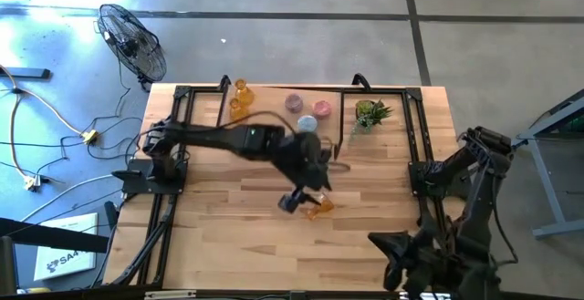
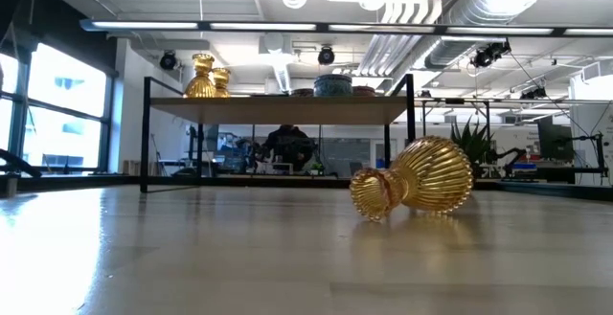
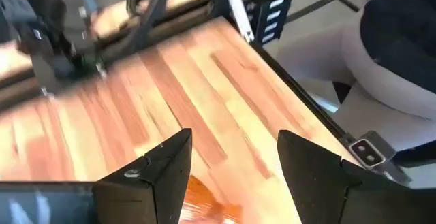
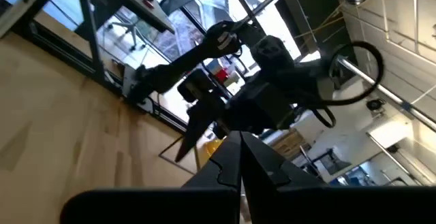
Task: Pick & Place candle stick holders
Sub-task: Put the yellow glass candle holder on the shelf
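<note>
Lying tipped on wood table (image 2: 192,248) — amber holder (image 2: 414,178); left fingers (image 3: 300,176) parted, empty — right fingers (image 4: 240,157) shut.

One ribbed amber holder (image 2: 414,191) lies on its side mid-table. Two amber holders (image 1: 240,98) stand upright at the far edge, beside a pink holder (image 1: 294,103), a blue holder (image 1: 322,108) and another pink holder (image 1: 307,123).

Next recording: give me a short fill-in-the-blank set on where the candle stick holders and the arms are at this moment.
1. The amber holder in mid-table lies on its ____.
2. The ____ arm's end effector is over that holder, fingers apart.
3. On the raised shelf, two amber holders stand ____.
4. The right end effector, off at the table's edge, is ____.

Missing words: side; left; upright; shut
</note>
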Tool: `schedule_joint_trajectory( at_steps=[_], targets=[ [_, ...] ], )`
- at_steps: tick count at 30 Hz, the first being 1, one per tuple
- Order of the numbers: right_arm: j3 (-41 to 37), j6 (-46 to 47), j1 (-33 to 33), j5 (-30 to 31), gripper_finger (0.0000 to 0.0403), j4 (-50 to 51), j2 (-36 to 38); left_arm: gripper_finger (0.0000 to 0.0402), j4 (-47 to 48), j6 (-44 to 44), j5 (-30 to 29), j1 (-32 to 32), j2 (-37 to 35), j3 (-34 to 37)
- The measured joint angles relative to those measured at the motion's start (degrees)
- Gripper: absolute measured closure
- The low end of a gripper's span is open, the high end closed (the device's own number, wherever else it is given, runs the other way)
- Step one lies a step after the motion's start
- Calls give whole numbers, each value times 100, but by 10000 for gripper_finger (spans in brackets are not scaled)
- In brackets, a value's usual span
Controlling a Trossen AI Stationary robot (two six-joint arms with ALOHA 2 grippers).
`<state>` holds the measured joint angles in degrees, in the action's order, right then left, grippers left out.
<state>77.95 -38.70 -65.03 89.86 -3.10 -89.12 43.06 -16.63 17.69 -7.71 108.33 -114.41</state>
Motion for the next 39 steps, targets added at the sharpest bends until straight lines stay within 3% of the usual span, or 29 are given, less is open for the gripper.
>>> schedule_joint_trajectory(
  at_steps=[7,11,17,22,26,32,37,39],
  targets=[
    [0,932,-448,11,403,874,30,188,466,1593,-1749,-613,-20,1],
    [0,2024,-643,8,403,1801,30,188,774,2673,-2652,-708,-20,0],
    [-2,4307,-871,9,403,3358,30,188,559,3449,-3150,-778,-22,223],
    [-2,5458,-1024,-102,403,3926,30,188,494,4028,-3481,-821,-15,492],
    [-4,5687,-1086,-239,403,3924,30,188,409,4196,-3942,-968,-11,645],
    [-4,5687,-1091,-508,403,3889,30,188,140,4201,-4111,-1230,-15,643],
    [-4,5683,-1089,-681,403,3891,30,188,129,4370,-5087,-1495,-15,643],
    [-4,5688,-1089,-734,403,3890,30,188,193,4392,-5226,-1580,-15,643]
  ],
)
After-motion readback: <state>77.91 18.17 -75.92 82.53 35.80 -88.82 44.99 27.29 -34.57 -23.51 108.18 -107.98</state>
